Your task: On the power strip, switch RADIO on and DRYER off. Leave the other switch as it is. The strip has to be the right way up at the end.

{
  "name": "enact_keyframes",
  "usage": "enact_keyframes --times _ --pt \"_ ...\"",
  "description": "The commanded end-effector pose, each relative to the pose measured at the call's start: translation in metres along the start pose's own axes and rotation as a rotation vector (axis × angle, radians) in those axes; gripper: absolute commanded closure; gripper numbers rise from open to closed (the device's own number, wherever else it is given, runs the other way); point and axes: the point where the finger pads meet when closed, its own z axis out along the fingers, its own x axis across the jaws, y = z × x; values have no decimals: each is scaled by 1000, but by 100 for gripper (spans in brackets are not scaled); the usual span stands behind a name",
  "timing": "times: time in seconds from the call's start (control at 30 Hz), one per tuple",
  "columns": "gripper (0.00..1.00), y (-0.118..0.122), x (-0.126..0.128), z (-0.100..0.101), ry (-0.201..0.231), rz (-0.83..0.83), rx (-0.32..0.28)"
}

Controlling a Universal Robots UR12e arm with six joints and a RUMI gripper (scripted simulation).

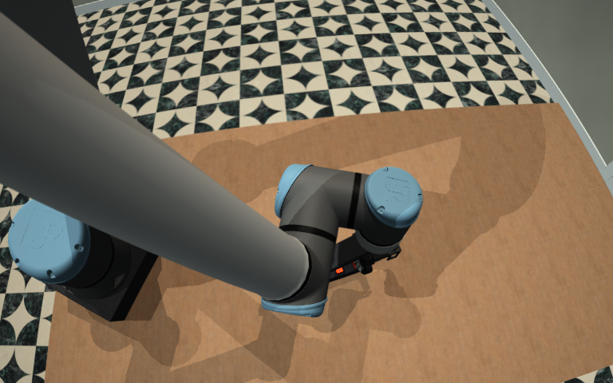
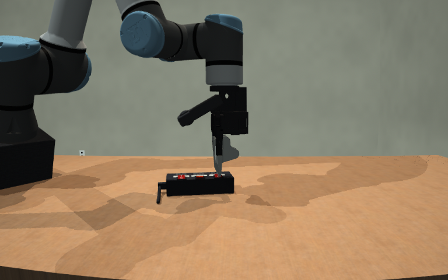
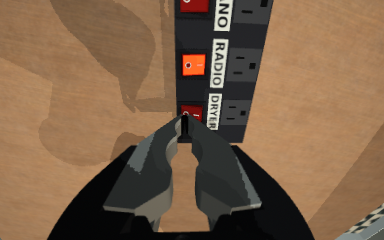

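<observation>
Black power strip (image 2: pixel 199 184) lies label-up at the centre of the wooden desk (image 2: pixel 330 224). The tool (image 3: pixel 184 131), tips together and holding nothing, presses its dark-red DRYER switch (image 3: pixel 192 112); RADIO switch (image 3: pixel 194 65) glows orange.

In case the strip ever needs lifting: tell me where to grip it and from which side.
Grip the power strip across its narrow width, jaws on the two long side walls, coming straight down from above near mid-length. It lies flat, face up, a long low block, so only that span fits two jaws. Avoid the cord stub end. The gripper is shut, tips at the DRYER switch, so it must open first.
</observation>
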Motion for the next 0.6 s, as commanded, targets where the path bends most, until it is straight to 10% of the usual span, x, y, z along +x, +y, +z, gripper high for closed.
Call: enact_keyframes --times 0.0,0.57 --pt "100 0 -1 0 0 2 -2" --pt "100 3 -2 -28 -2 1 -6"
